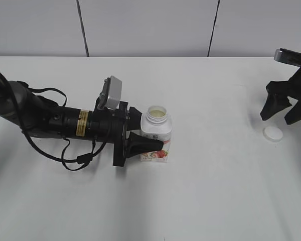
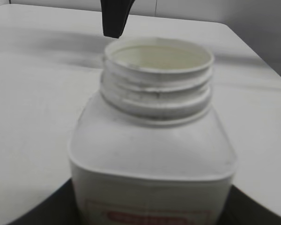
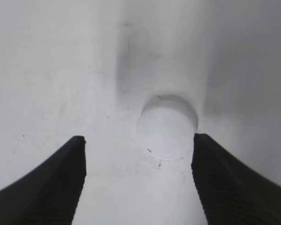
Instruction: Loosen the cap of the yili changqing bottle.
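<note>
Your main risk now is the open bottle [image 1: 156,131]: it stands upright on the table [image 1: 200,191] with its mouth bare, and it looks to hold liquid, though the view into the neck is too dim to be sure. If the left gripper [image 1: 151,134] lets go with a jerk or drags sideways, the bottle could tip and spill. The cap [image 1: 272,133] is already off, lying flat on the table well to the right of the bottle, so a careless sweep of the right gripper [image 1: 282,113] could knock it away.

The left arm lies low along the table, reaching in from the left of the bottle, its jaws clamped on the bottle's body below the shoulders. The right gripper hangs just above the cap, tilted downward, jaws spread wide and holding nothing.
</note>
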Controlling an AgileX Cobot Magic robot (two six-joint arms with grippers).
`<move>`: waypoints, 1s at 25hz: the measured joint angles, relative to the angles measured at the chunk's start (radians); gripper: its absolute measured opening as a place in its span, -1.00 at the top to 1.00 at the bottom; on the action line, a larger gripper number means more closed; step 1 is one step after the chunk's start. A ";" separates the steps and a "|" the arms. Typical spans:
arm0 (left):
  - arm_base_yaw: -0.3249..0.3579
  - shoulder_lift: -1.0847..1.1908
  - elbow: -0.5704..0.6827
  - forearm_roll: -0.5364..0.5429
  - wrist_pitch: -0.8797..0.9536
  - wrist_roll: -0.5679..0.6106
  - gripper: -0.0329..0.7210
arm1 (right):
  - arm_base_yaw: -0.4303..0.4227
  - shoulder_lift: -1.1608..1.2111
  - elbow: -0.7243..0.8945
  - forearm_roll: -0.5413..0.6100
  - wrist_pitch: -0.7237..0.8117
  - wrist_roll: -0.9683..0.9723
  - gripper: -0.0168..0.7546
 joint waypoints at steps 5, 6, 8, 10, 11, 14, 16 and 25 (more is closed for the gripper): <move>0.000 0.000 0.000 0.001 0.000 0.000 -0.52 | 0.000 -0.049 -0.001 0.003 0.006 0.003 -0.48; 0.000 0.000 0.000 0.002 0.000 0.000 -0.62 | 0.000 -0.060 -0.001 0.003 0.006 0.008 -0.48; 0.000 0.000 0.000 0.009 0.000 -0.001 -0.71 | 0.000 -0.092 -0.001 0.003 0.007 0.016 -0.48; 0.000 -0.005 0.000 0.032 0.000 -0.001 -0.74 | 0.000 -0.123 -0.001 0.003 0.013 0.019 -0.48; 0.000 -0.014 0.000 0.045 0.000 -0.005 -0.74 | 0.000 -0.140 -0.002 0.003 0.020 0.022 -0.48; 0.000 -0.065 0.000 0.069 0.000 -0.020 -0.74 | 0.000 -0.188 -0.004 0.003 0.047 0.032 -0.48; 0.000 -0.111 0.000 0.076 -0.001 -0.026 -0.73 | 0.000 -0.218 -0.005 0.003 0.061 0.038 -0.48; 0.000 -0.350 0.000 0.087 0.026 -0.251 -0.69 | 0.000 -0.342 -0.006 0.003 0.153 0.058 -0.48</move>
